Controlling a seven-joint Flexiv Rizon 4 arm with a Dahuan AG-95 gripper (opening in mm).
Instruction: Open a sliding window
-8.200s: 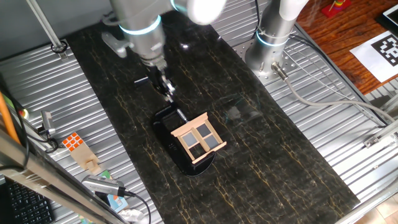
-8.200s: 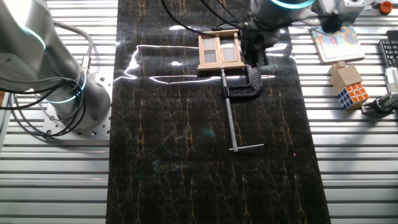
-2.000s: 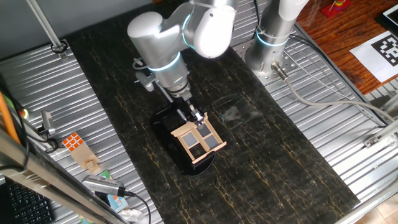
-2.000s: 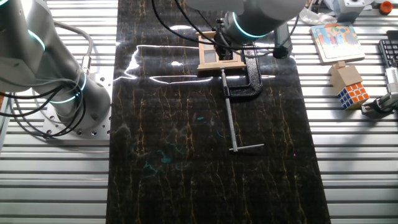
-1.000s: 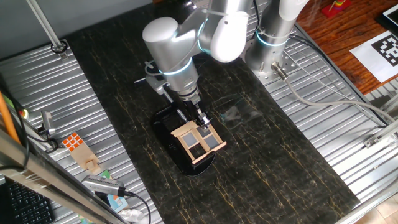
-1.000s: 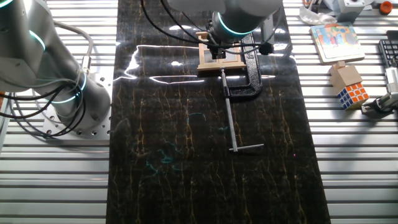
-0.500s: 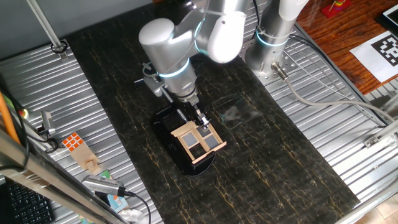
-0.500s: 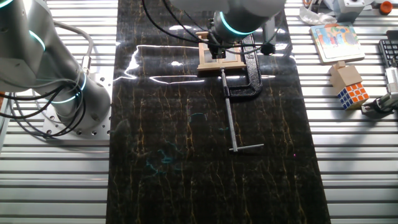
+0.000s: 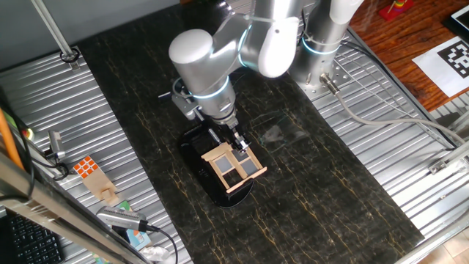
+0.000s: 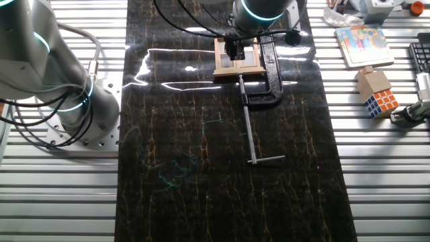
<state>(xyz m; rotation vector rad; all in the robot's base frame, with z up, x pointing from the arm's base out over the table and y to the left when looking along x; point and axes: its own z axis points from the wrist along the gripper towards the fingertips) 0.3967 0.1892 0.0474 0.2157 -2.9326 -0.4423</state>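
The sliding window (image 9: 233, 167) is a small tan wooden frame with cross bars and dark panes, with a black C-clamp around it, in the middle of the dark mat. It also shows in the other fixed view (image 10: 239, 60), at the far end of the mat. My gripper (image 9: 237, 144) points down at the window's far upper edge. Its fingers look pressed together, with their tips on or just at the frame. In the other fixed view the gripper (image 10: 232, 48) sits over the left half of the window and hides part of it.
The black C-clamp (image 10: 270, 75) holds the window, and its long screw rod (image 10: 248, 128) lies along the mat. A second arm's base (image 9: 321, 45) stands behind. An orange-and-white cube (image 9: 86, 167), a wooden block (image 10: 371, 79) and a booklet (image 10: 363, 44) lie off the mat.
Over the last second the arm's body has swung a little while the fingertips stayed at the window's far edge. The window looks unmoved.
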